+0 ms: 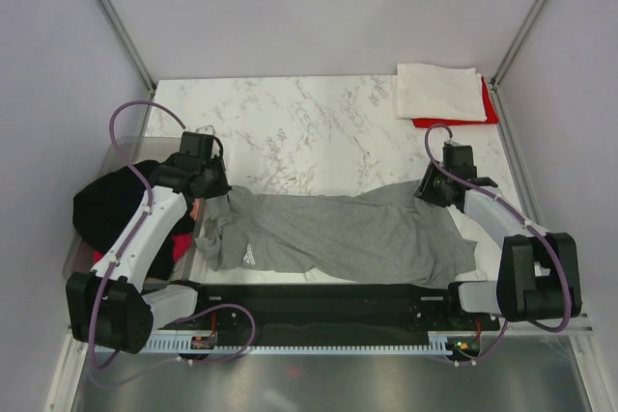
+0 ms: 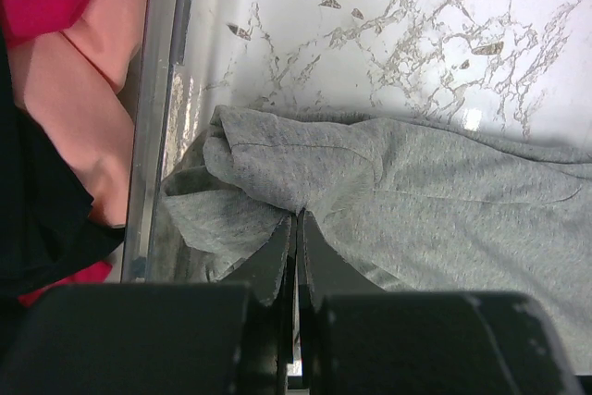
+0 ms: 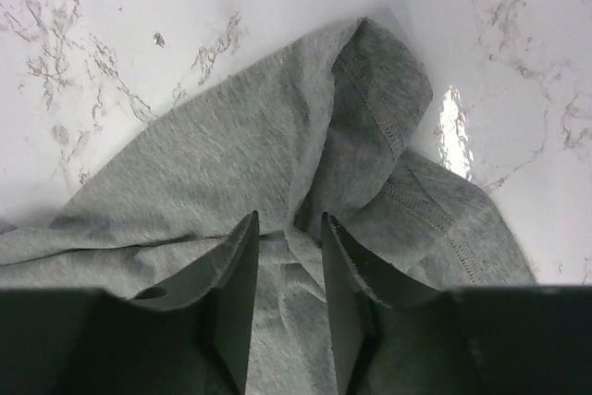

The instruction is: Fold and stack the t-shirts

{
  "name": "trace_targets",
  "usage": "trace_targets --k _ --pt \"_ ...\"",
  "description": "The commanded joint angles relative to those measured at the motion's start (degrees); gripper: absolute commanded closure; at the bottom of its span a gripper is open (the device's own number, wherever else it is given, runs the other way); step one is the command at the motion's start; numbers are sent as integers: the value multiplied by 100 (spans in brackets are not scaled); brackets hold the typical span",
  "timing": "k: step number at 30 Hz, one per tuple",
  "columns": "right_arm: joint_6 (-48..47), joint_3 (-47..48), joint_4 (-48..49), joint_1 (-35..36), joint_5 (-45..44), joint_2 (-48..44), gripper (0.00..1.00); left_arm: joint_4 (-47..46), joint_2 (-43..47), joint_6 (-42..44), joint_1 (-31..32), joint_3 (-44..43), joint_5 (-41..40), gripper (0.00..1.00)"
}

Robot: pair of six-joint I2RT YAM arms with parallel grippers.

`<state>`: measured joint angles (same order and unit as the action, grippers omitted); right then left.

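The heather grey t-shirt (image 1: 338, 233) lies crumpled and stretched sideways across the near part of the marble table, its small white logo (image 1: 249, 256) at the left. My left gripper (image 1: 208, 198) is shut on a bunched edge of the grey t-shirt (image 2: 416, 191) at the shirt's left end; its tips (image 2: 298, 215) meet on the cloth. At the right end my right gripper (image 1: 430, 190) is open, its fingers (image 3: 242, 265) straddling a fold of the grey t-shirt (image 3: 231, 154) beside a stitched hem. A folded white t-shirt (image 1: 439, 92) rests on a red t-shirt (image 1: 491, 113) at the back right.
A clear plastic tub (image 1: 72, 258) stands at the left table edge, holding a black t-shirt (image 1: 111, 205) with pink and red cloth. In the left wrist view the tub wall (image 2: 153, 90) runs just left of the gripper, with pink cloth (image 2: 83, 90) behind it.
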<state>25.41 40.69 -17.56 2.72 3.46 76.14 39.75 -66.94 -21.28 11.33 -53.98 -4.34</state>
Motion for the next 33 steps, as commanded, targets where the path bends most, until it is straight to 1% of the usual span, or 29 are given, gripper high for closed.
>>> trace_targets --k 1,6,9,10,11,17,19,21,23,24,27,28,30,31,33 --pt "-71 -61 201 -26 67 59 62 -204 93 291 -17 36 3 98" --pt "-80 -52 218 -26 93 85 73 -204 93 291 -17 36 3 98" --pt "-97 -43 227 -26 102 85 86 -195 93 291 -17 36 3 98" --pt "-106 -43 218 -17 111 77 94 -204 84 291 -17 36 3 98" --pt "-106 -43 218 -17 119 85 99 -204 84 291 -17 28 -6 98" --pt "-80 -43 166 -17 172 -81 100 -204 93 282 -17 19 -14 98" --pt "-27 44 87 -17 216 -265 100 -204 137 273 -26 10 -6 98" --pt "17 193 -150 -17 260 -546 100 -204 233 230 -17 -51 47 98" --pt "69 553 -518 -17 269 -801 100 -117 374 151 -17 -235 152 98" --pt "78 702 -659 -26 269 -1081 100 6 479 115 -17 -323 170 98" --pt "96 1422 -1248 -26 216 -1575 100 295 901 45 -17 -902 293 98" --pt "96 1799 -1398 -26 146 -1689 100 401 1076 45 -17 -1304 354 98" --pt "166 2187 -1872 -26 -3 -1970 100 603 1209 54 -17 -1781 372 98" --pt "201 2581 -2022 -26 -125 -2050 100 839 1340 54 -17 -2288 346 98" --pt "350 2969 -2417 -26 -223 -2278 100 1034 1446 45 -17 -2835 328 98"
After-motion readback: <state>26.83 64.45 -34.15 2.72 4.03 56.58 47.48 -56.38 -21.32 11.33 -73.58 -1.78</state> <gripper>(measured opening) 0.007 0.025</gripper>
